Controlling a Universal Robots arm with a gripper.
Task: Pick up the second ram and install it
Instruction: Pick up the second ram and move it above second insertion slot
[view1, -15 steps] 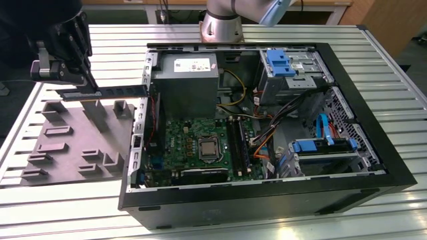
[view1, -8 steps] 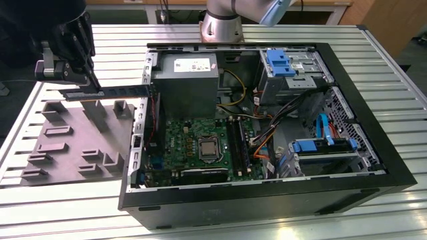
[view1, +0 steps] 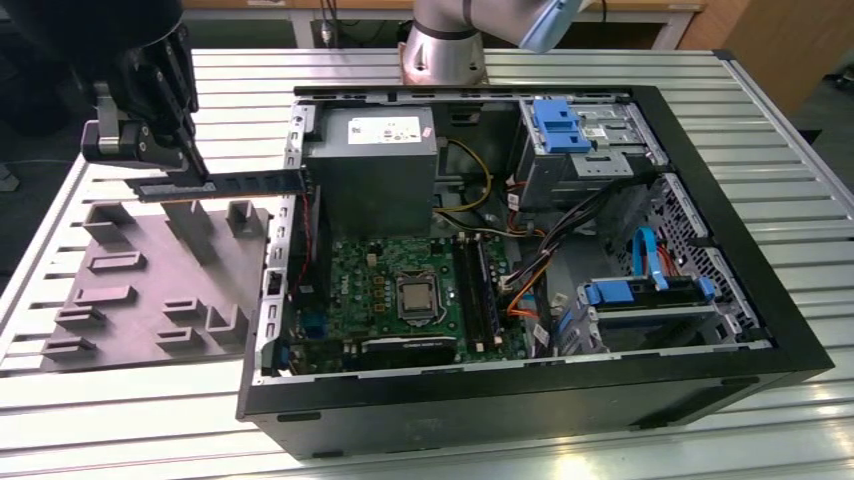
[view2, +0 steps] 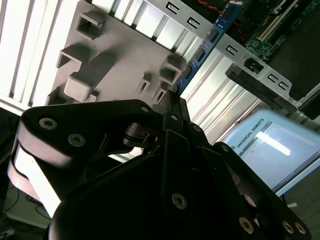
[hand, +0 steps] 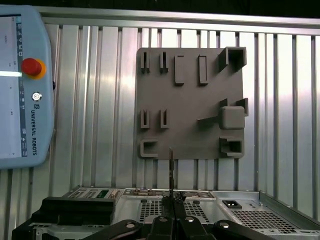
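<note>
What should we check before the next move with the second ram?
1. Grip: claw shut on one end of the second ram, board held on edge: ok.
2. Ram lifted clear of the grey holder tray: ok.
3. Gap between the ram's free end and the case wall: cannot tell.
4. Free memory slot available: cannot tell.
5. Cables beside the slots, out of the way: cannot tell.
</note>
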